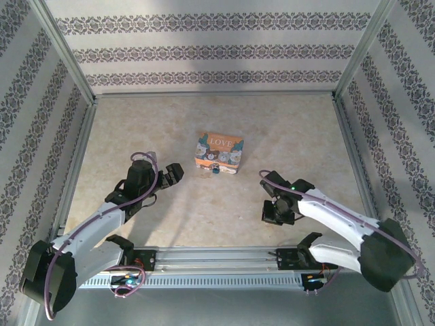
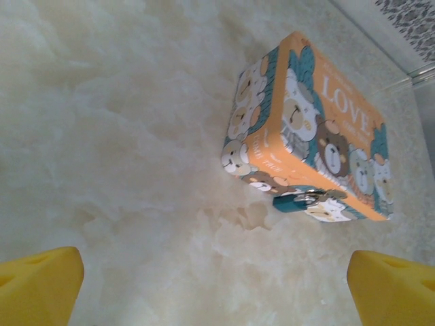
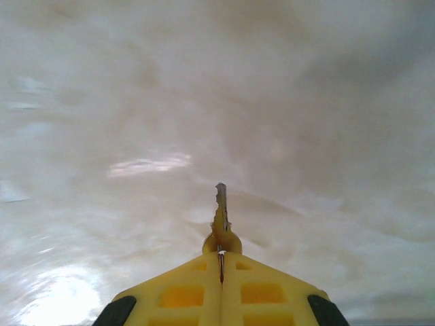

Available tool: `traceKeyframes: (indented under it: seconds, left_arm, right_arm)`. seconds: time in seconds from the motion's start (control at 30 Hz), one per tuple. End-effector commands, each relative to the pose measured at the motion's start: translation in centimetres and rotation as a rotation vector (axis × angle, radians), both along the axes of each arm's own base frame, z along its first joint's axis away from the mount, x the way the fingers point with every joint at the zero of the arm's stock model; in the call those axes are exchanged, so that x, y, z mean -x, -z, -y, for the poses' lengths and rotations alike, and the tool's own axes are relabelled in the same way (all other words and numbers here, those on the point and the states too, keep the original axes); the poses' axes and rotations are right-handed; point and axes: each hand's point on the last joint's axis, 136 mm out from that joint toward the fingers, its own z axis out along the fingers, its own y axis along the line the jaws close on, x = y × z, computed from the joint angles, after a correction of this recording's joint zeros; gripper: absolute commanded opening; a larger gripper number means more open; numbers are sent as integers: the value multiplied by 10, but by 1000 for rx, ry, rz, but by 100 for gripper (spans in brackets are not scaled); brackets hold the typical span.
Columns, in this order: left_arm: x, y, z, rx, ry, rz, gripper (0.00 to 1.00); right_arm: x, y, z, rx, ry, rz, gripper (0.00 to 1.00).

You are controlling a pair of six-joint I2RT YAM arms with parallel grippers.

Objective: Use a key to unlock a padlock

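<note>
Right gripper [image 3: 221,261]: 2 yellow fingers pressed flat together, pinching the small thin metal key [image 3: 220,212]. The blade sticks out past the tips, edge-on to the wrist camera, with the pale marbled table [image 1: 136,136] behind it. Left gripper [image 2: 217,288]: fingers spread wide, holding nothing, facing the orange "LOVE" bear-print box [image 2: 306,129]. The tiny silver padlock with teal body [image 2: 296,201] hangs at the box's front clasp, touching the box. Top view: box mid-table, left gripper near its left side, right gripper well apart to its right.
</note>
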Motion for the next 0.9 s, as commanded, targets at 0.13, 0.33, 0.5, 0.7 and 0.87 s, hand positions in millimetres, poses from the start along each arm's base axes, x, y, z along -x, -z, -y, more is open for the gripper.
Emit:
traceKeyframes:
  seconds: [0.13, 0.33, 0.5, 0.7, 0.87]
  left_arm:
    - [-7, -42, 9, 88, 16, 63, 99]
    - [-11, -79, 33, 198, 110, 105, 100]
    - [-13, -110, 57, 285, 225, 147, 96]
    - [-8, -142, 94, 361, 379, 206, 85]
    - [3, -155, 121, 342, 495, 240, 74]
  right_arm:
    - [-45, -70, -23, -107, -124, 315, 0]
    - [-80, -133, -64, -243, -272, 622, 0]
    - [-97, -175, -106, -325, -434, 840, 0]
    - [-105, -208, -151, -383, -583, 1051, 0]
    - [-110, -207, -167, -381, -620, 1073, 0]
